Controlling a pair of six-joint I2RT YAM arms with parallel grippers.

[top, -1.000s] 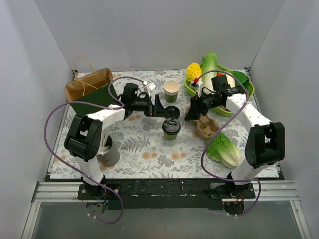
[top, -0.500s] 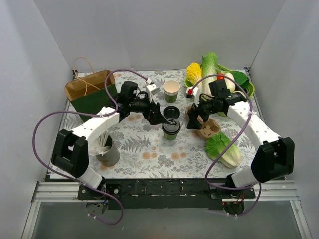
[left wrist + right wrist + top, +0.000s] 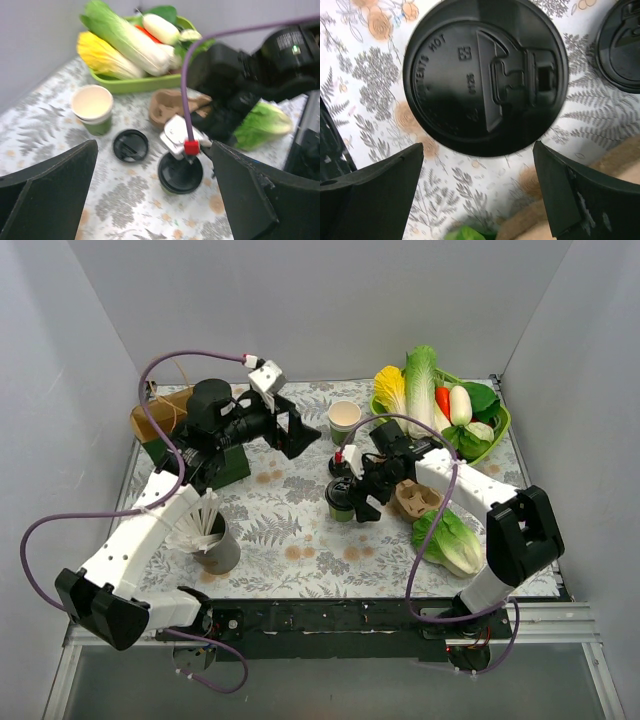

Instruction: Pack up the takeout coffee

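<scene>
1. Near the middle of the worktop (image 3: pixel 300 550), standing upright: lidded coffee cup (image 3: pixel 341 502), with a black lid seated on top and a dark green lower wall showing.
2. Just right of that cup and pointing down: right end effector (image 3: pixel 477 145), fingers (image 3: pixel 375 195) spread wide, both below the lid in the wrist view and clear of its rim, clamped on nothing.
3. Just beyond the lidded cup, lying flat on the worktop: loose black lid (image 3: pixel 130 145), apart from both cups.
4. Farther back again, upright and uncovered: open cup (image 3: pixel 344 420), cream above and green below.
5. Raised over the far left part of the worktop and aimed toward the cups: left end effector (image 3: pixel 298 433), fingers wide apart, gripping nothing.
6. Just right of the lidded cup: brown pulp tray (image 3: pixel 415 500), partly hidden under the right arm.
7. Near right, lying on its side: lettuce (image 3: pixel 450 540).
8. Far right: green basket (image 3: pixel 497 430), filled with vegetables.
9. Near left: grey cup (image 3: pixel 218 550), holding white sticks.
10. Far left, mostly hidden behind the left arm: paper bag (image 3: pixel 150 420).
</scene>
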